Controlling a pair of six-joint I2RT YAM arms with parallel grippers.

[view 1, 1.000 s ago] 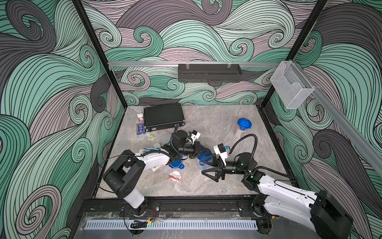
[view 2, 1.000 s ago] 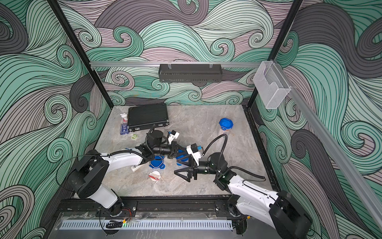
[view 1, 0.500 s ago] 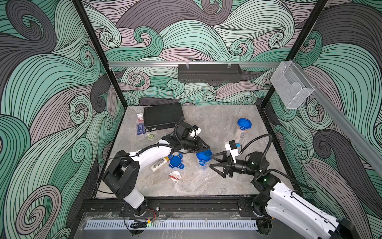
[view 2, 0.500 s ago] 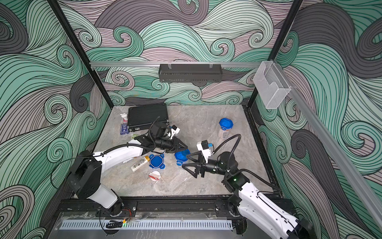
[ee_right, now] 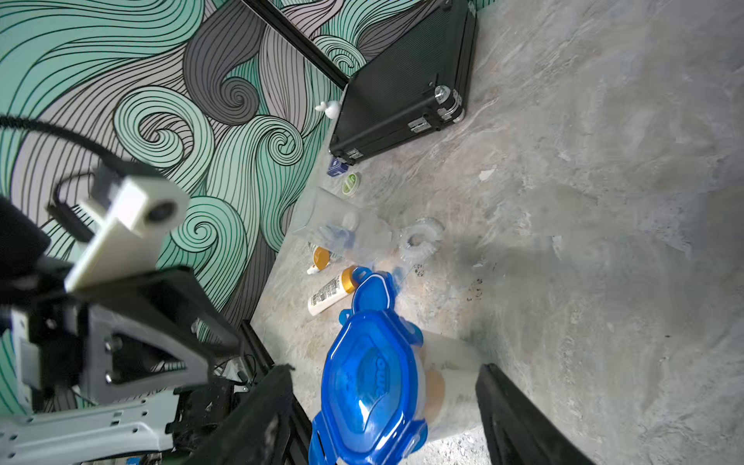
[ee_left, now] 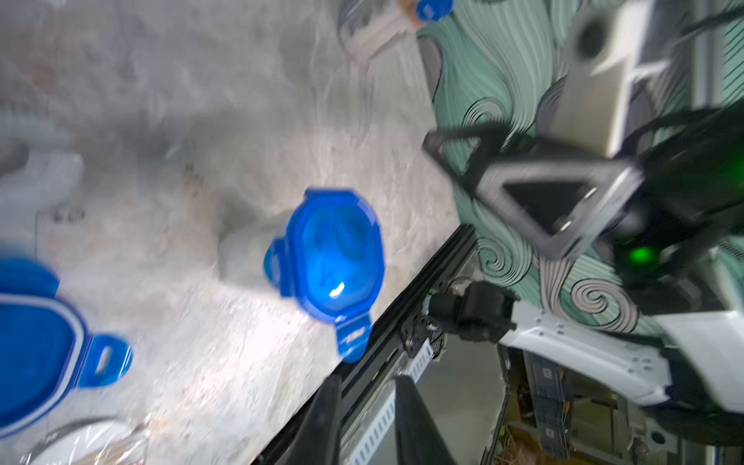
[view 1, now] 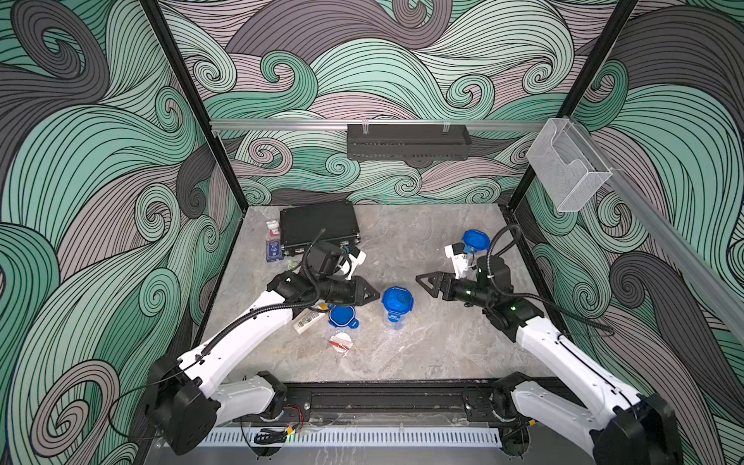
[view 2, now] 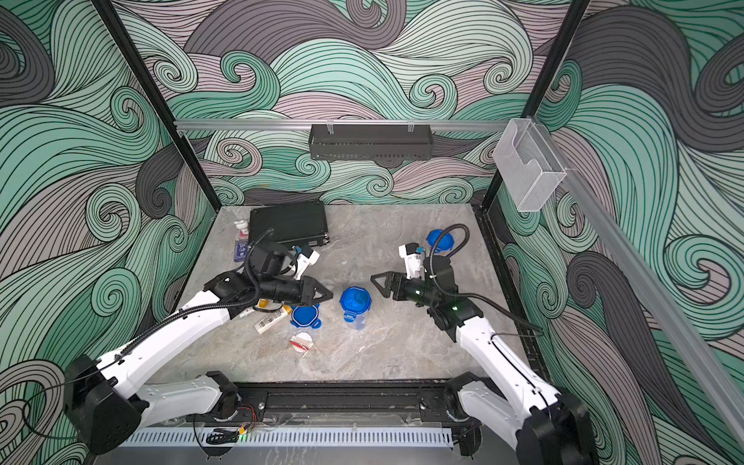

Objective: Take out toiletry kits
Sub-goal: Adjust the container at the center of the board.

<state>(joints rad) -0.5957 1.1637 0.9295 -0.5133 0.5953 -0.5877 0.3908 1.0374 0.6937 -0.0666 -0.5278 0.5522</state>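
Jar [view 1: 397, 300], upright and lidded with a kit [ee_right: 437, 388] inside, stands between your left gripper [view 1: 376, 296] (jaws barely parted, empty) and right gripper [view 1: 422, 280] (jaws wide, empty): catch it high or one-sided and you may topple it onto the loose bottle [view 1: 308, 320] and packet [view 1: 341, 342].

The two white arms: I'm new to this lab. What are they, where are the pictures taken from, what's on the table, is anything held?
They are robot arms, each ending in a two-fingered gripper. Two pictures look down on the scene; two come from cameras on the wrists. On the table are a black case, an upright clear container with a blue lid, a second container further back, a loose blue lid, a white bottle with an orange cap and a round packet. The left gripper and right gripper point at the upright clear container from either side. Both are open and hold nothing.
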